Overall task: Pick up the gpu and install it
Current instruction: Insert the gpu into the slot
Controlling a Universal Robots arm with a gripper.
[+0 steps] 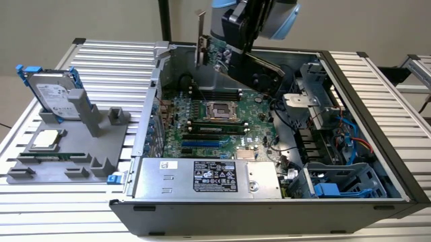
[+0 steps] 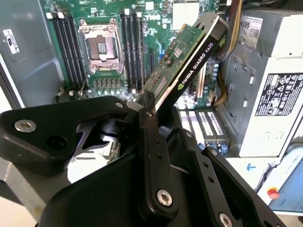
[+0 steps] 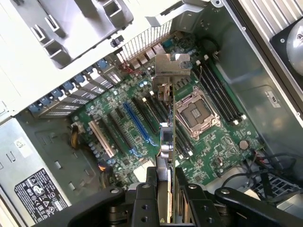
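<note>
Gpu point(image 1: 217, 52), a slim rectangular card with a green circuit board on one face, a black cover on the other and a silver metal end bracket, hangs above the open black computer case point(image 1: 362, 113), clamped between the fingers of the black robot gripper point(image 1: 234, 50). In the second wrist view we see the gripper point(image 2: 147, 103) closed on one end of the gpu point(image 2: 189, 61), whose black edge carries a line of white lettering. In the first wrist view the card point(image 3: 169, 109) shows edge-on, over the green motherboard point(image 3: 213, 144) and clear of it.

Inside the case we count one empty silver processor socket point(image 1: 219, 110), one blue expansion slot point(image 3: 137, 124) and one silver power supply box point(image 1: 202, 177). The box bears two printed labels, a small white one and a larger black-and-white one.

The case lies on its side on a silver slatted metal table point(image 1: 108, 60), with a pale beige wall point(image 1: 81, 20) behind it. Beside the case, on the exterior view's left, one grey moulded stand point(image 1: 101, 146) holds three parts. We count one silver hard drive with blue rails point(image 1: 50, 93), upright and labelled, one square silver processor chip point(image 1: 46, 139) lying flat, and one narrow green memory stick point(image 1: 54, 155).
</note>
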